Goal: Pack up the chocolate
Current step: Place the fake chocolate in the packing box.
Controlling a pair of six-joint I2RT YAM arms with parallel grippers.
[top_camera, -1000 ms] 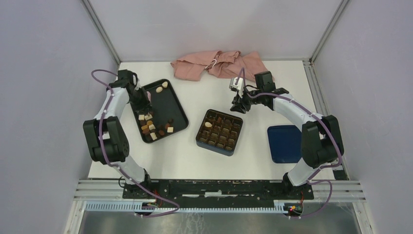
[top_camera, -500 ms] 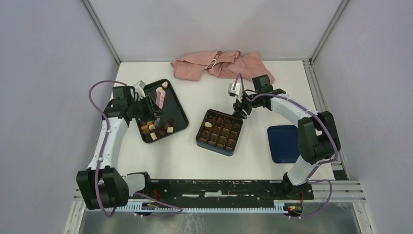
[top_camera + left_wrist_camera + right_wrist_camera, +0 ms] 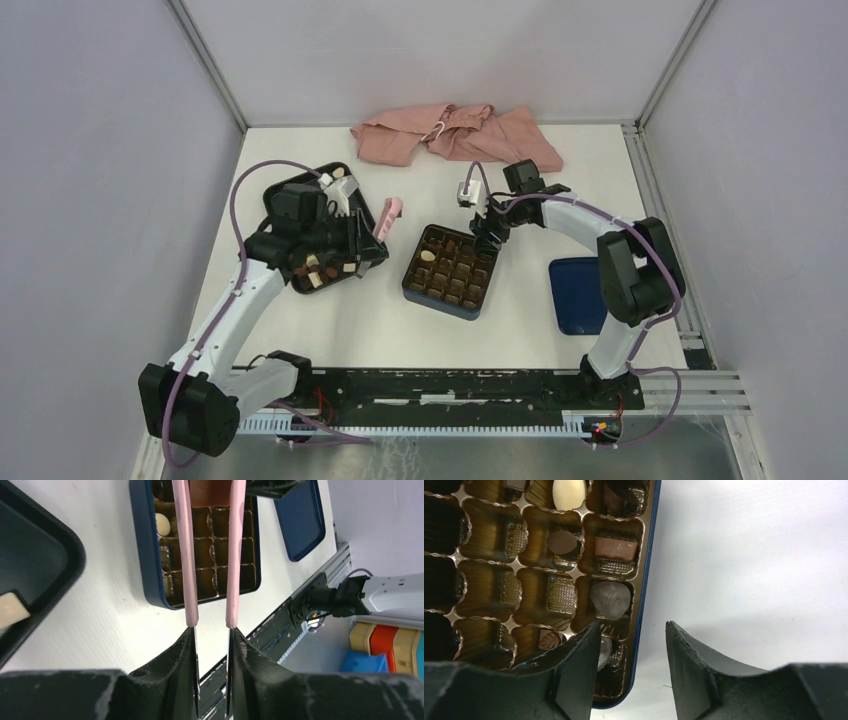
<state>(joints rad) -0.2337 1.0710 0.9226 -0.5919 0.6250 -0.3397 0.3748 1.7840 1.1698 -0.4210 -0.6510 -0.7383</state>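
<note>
Small brown and cream chocolate pieces lie in the black tray. A few more sit in cells of the dark blue box: a cream oval, a brown bar and a dark round one. My left gripper is shut on pink-sleeved tongs. The tongs reach toward the box and pinch a light brown piece at their tips. My right gripper stands open and empty over the box's far right corner.
A dark blue lid lies on the white table to the right of the box. A crumpled pink cloth lies along the back edge. The tray's rounded rim sits left of the box.
My left arm swung from the tray's far side toward the box, carrying the tongs. My right gripper moved down and nearer over the box's corner, and its jaws widened.
</note>
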